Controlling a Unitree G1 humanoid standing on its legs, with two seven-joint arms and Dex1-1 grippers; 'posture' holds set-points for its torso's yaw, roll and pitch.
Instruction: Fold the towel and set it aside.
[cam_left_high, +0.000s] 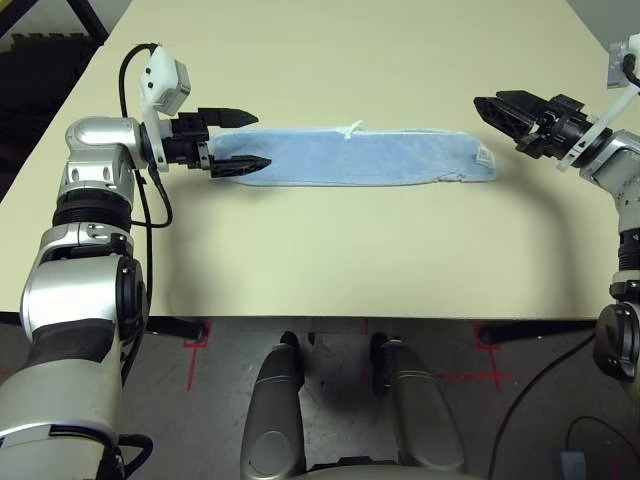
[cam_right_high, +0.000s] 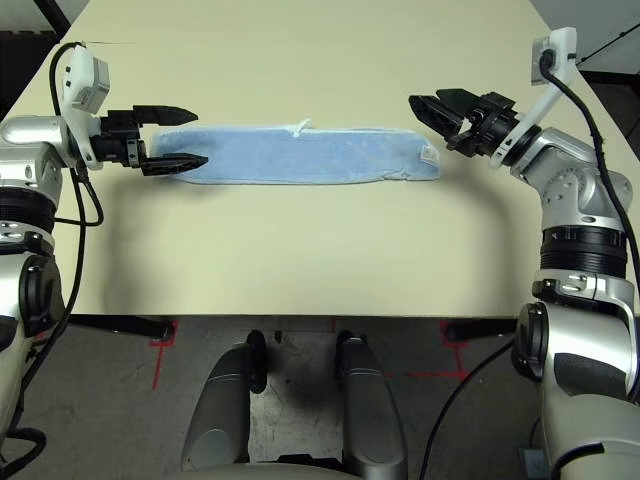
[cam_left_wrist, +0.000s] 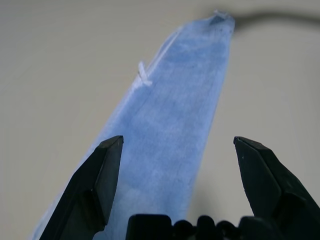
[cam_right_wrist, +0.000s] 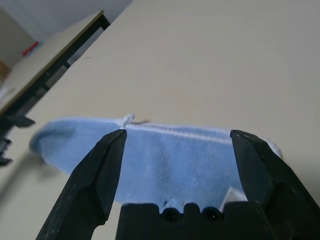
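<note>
I am looking down at the desk, where the towel is lying as a long, narrow, light blue strip running across it from side to side, apparently already folded lengthwise, with its small white loop tag poking out of the far long edge. The left gripper is hanging at the towel's left end with its jaws spread wide and gripping nothing, one finger past the far edge and the other over the cloth near the near edge. The right gripper is sitting just off the right end, equally wide open and empty, not touching the cloth as far as I can tell. The biggest risk I am seeing is an uneven pick: if one gripper is closing on both layers and the other is catching only the top one, the strip will be peeling open as I lift it and the fold will be coming undone. Next, the left finger resting low over the cloth may be pushing the end and bunching it rather than sliding under. The right gripper, starting clear of the end, may be closing on air or nipping only the small white label at that corner. Finally, the loop tag could be snagging a finger.
</note>
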